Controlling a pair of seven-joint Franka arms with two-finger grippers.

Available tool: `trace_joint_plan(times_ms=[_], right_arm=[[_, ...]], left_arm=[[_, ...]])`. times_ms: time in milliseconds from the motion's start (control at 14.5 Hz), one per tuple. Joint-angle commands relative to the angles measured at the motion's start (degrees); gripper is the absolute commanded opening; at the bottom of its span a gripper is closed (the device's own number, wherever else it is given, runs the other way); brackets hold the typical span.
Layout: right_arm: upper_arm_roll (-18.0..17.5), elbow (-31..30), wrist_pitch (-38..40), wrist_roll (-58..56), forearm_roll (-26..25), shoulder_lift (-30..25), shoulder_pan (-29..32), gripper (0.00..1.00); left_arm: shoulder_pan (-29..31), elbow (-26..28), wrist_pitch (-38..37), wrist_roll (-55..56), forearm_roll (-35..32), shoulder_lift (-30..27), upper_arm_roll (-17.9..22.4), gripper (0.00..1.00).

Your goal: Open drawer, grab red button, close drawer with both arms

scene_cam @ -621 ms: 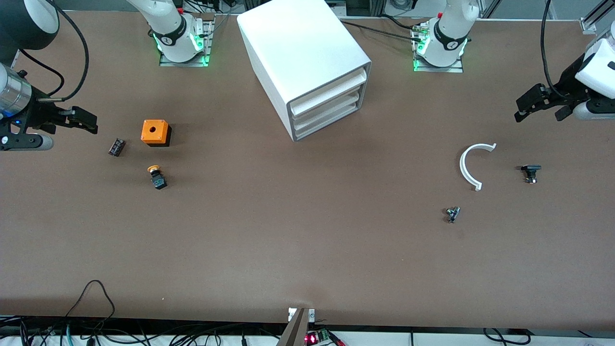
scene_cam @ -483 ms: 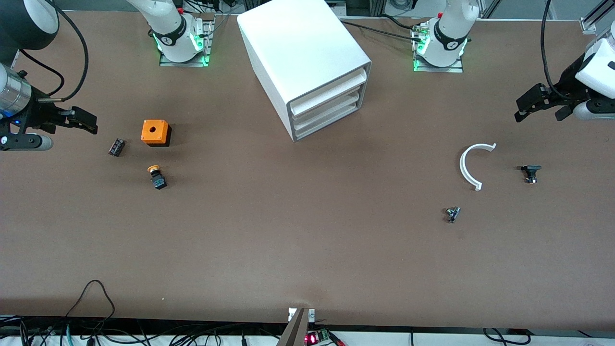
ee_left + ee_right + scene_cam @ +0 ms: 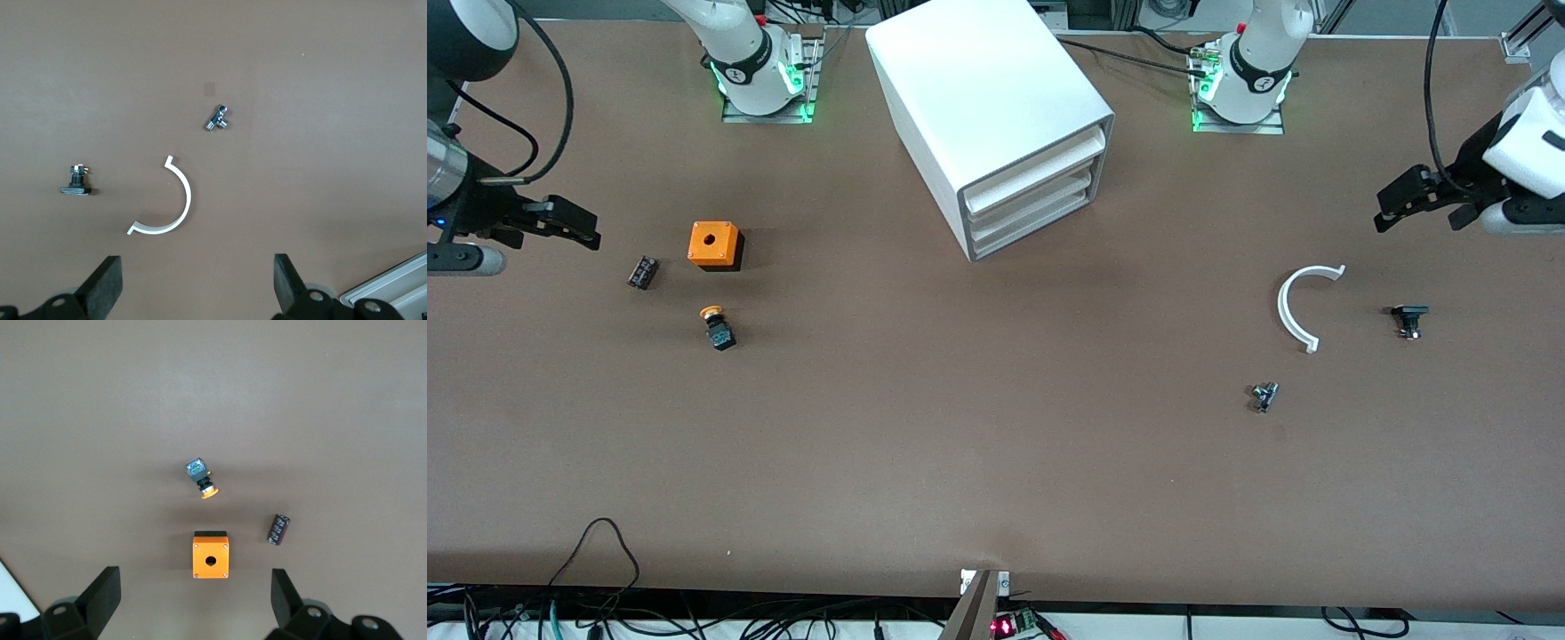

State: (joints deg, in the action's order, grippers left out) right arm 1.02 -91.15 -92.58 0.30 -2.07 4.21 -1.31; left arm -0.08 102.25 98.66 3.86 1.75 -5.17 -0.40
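The white cabinet (image 3: 978,98) stands at the robots' side of the table, between the two bases. Its three drawers (image 3: 1036,178) are all shut, their fronts turned away from the bases and slightly toward the left arm's end. The red-capped button is hidden from every view. My left gripper (image 3: 1396,200) is open and empty in the air, over the table at the left arm's end, above the white arc. My right gripper (image 3: 574,227) is open and empty over the right arm's end, beside the orange box. In the wrist views the left gripper (image 3: 197,280) and right gripper (image 3: 195,597) hold nothing.
At the right arm's end lie an orange box with a hole (image 3: 714,244), a yellow-orange capped button (image 3: 715,326) and a small dark cylinder (image 3: 642,271). At the left arm's end lie a white arc (image 3: 1294,307), a black part (image 3: 1408,318) and a metal fitting (image 3: 1264,396).
Both grippers have drifted slightly, the right one a little more toward its end of the table. Nothing on the table has moved; the drawers stay shut.
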Motion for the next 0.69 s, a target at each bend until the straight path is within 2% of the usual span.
trace_joint_plan(times_ms=[0,138,345,483,621], right_arm=[[-0.06,-0.17,-0.23,-0.56,0.76,-1.31,0.79,1.00],[-0.06,-0.17,-0.23,-0.56,0.93,-1.31,0.79,1.00],[0.12,-0.09,0.29,-0.48,0.93,-1.39,0.79,1.00],[0.12,-0.09,0.30,-0.47,0.93,-1.31,0.79,1.00],[0.12,-0.09,0.21,-0.48,0.67,-1.31,0.79,1.00]], left_arm=[[-0.26,-2.58,-2.68,-1.58,0.37,3.13,-0.74,1.00],[-1.15,-3.88,-6.08,-0.88,0.97,5.95,-2.14,1.00],[-1.59,-4.86,-6.90,-1.05,1.85,9.28,-4.69,1.00],[-1.68,-4.69,-6.98,-0.79,7.45,13.49,-5.32,1.00],[-1.76,-3.73,-6.20,-1.13,17.79,19.03,-5.32,1.00]])
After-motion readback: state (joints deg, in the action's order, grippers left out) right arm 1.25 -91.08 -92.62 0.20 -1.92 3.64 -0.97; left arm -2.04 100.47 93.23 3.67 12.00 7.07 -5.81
